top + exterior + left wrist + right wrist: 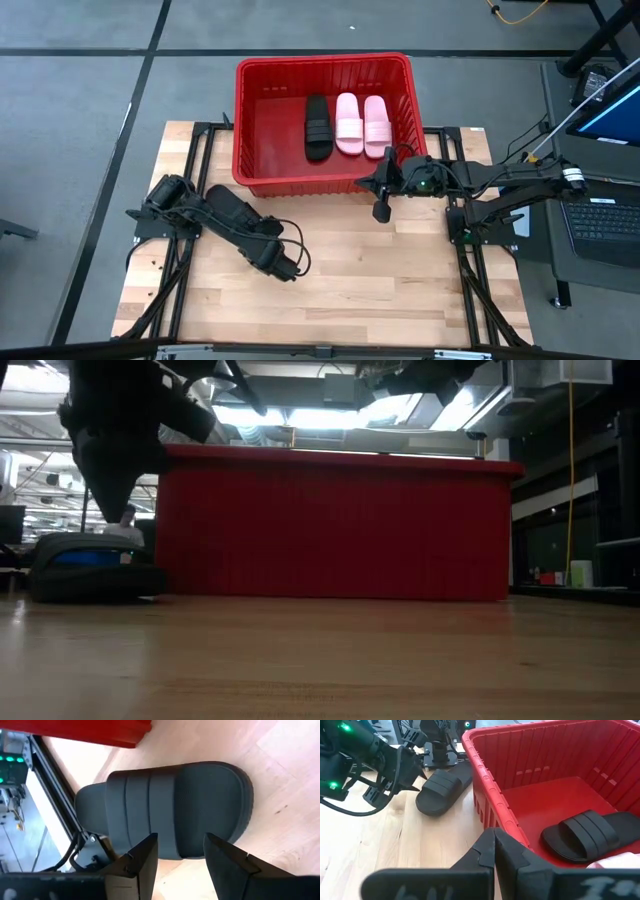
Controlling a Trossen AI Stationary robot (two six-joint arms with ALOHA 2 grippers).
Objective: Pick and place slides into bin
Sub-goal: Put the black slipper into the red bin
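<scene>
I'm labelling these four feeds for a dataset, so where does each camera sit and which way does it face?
High view: overhead, looking straight down; both arms, red bin, three slides inside.
Low view: table height, facing the bin wall; an arm hangs above a black slide.
Left wrist view: looks past the open left gripper at that slide.
Right wrist view: behind the shut right gripper, into the bin.
Shared: both wrist views show the table slide.

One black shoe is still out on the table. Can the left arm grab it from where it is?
Probably yes. The left gripper is open, with the black sandal lying flat on the table right in front of its fingers. Nothing sits between them, and the red bin is off to the side.
</scene>
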